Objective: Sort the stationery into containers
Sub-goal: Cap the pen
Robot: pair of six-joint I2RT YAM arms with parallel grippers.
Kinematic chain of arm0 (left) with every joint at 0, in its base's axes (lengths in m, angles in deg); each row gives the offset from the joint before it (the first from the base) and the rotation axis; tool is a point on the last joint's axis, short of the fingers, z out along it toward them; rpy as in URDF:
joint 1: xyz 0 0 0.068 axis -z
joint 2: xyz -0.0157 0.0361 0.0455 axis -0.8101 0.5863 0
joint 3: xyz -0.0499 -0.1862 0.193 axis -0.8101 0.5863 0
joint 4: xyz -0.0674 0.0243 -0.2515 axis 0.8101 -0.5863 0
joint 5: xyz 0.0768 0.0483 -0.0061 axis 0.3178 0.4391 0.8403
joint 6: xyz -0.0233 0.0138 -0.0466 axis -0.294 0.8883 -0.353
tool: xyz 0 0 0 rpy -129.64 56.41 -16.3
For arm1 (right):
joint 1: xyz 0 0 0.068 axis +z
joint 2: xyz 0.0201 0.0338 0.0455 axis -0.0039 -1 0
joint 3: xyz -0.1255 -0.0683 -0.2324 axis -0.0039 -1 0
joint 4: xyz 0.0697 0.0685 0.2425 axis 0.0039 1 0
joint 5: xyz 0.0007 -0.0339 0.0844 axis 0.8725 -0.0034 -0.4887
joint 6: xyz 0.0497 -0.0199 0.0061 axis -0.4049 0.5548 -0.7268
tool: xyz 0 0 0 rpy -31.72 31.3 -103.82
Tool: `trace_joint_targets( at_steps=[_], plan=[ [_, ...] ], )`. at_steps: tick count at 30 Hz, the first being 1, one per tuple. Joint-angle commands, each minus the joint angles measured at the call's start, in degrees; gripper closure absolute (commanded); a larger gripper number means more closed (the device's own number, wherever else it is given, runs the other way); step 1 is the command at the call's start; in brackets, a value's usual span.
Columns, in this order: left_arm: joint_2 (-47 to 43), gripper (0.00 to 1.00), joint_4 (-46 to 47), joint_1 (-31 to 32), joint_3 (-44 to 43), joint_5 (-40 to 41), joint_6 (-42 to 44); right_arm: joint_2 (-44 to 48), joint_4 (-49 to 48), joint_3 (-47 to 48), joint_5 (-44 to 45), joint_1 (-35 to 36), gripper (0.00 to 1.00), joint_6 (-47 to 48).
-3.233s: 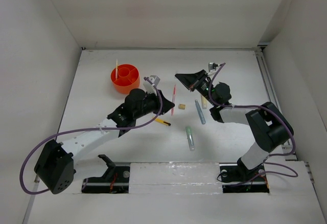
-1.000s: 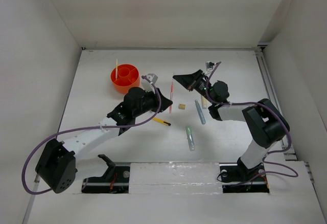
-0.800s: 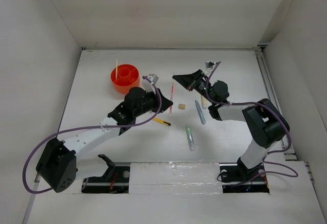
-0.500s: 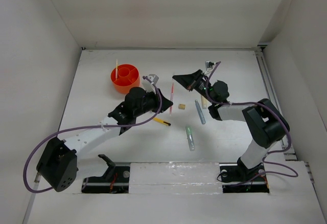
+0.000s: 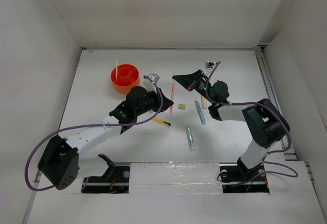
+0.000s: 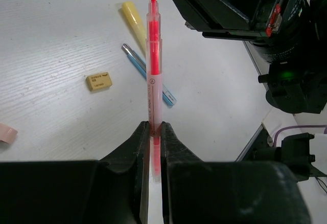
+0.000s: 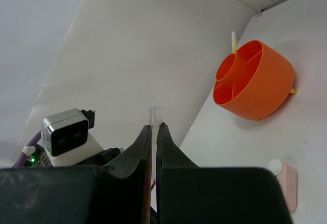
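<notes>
1. The left fingers point(image 6: 139, 147) are clamped tight on the pink pen point(image 6: 152, 70). It sticks straight out from them, and its bare red tip points toward the right arm.
2. The right fingers point(image 7: 144, 147) are nearly together, with only a thin slit between them. A small clear tube end point(image 7: 153, 112) pokes out at their tips, but I can't tell if it's actually pinched or not.
3. The orange cup point(image 5: 125, 78) sits at the back left of the bench point(image 5: 230, 70), just behind the left arm. A pale stick point(image 5: 116, 66) stands in one of its outer compartments, on the left.
4. On the bench between the arms, the tan eraser point(image 5: 181, 106) lies just beside the pink pen. The grey-blue pen point(image 5: 200, 111) is a bit further right, and the pale yellow marker point(image 5: 204, 101) is next to that, partly under the right arm.
5. The yellow-black pen point(image 5: 162, 122) lies close to the left wrist on its near side. The pale green marker point(image 5: 190, 137) is nearest the arm bases.
</notes>
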Motion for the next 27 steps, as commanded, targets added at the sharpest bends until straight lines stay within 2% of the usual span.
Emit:
trace_joint_targets(
  at_steps=[1, 27],
  plan=[
    [-0.81, 1.0, 3.01, -0.07, -2.51, 0.86, 0.9, 1.56, -13.27, 0.02, -0.81, 0.2, 1.0, 1.08],
    [-1.34, 1.0, 3.01, -0.07, -2.51, 1.47, 1.43, 0.42, -13.27, -0.51, -1.86, 0.2, 1.0, 2.14]
  ],
)
